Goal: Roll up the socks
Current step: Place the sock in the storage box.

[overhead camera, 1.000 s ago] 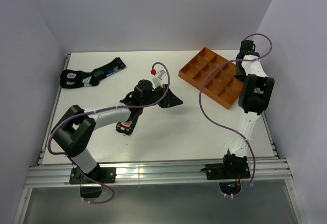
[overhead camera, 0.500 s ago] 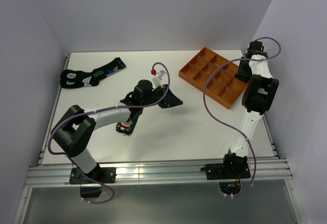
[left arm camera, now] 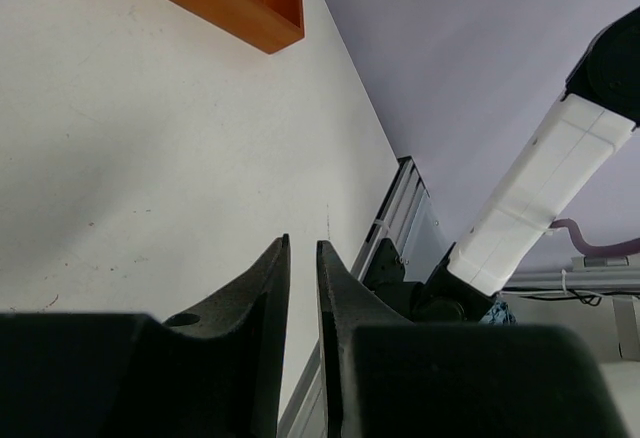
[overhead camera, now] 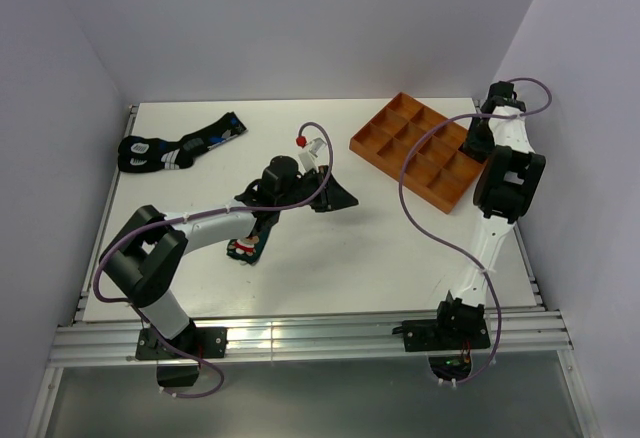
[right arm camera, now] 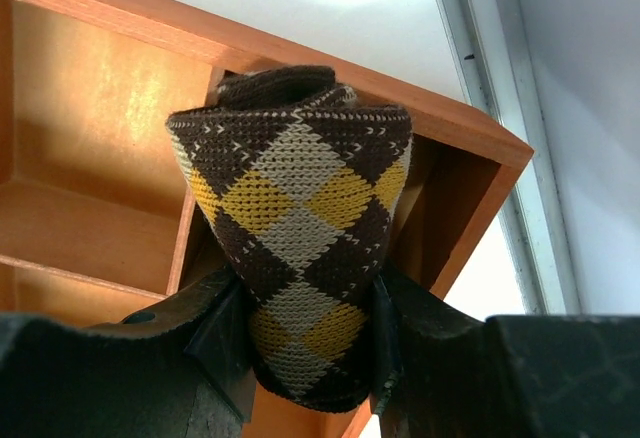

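The rolled brown sock with yellow and grey knitted diamonds is clamped upright in the right gripper, one finger pressing on each side of the roll. It hangs over the corner compartment of the orange compartmented tray. Over the last second this gripper has stayed at the tray's far right corner and has barely moved. I judge this sock to be rolled and about to be put away, though the wrist view does not show whether its lower end already touches the compartment floor. The dark teal-green fabric sock with a red-and-white figure lies flat and unrolled on the bench, partly under the left arm, in the same place as before. It looks like the next one to be rolled. The left gripper has not shifted either: it hovers above bare bench with its jaws only slightly parted, empty. A pair of dark socks with blue and white patches lies well apart at the far left. No brand, label or lettering can be read anywhere, and the figure on the teal sock is too small to make out.
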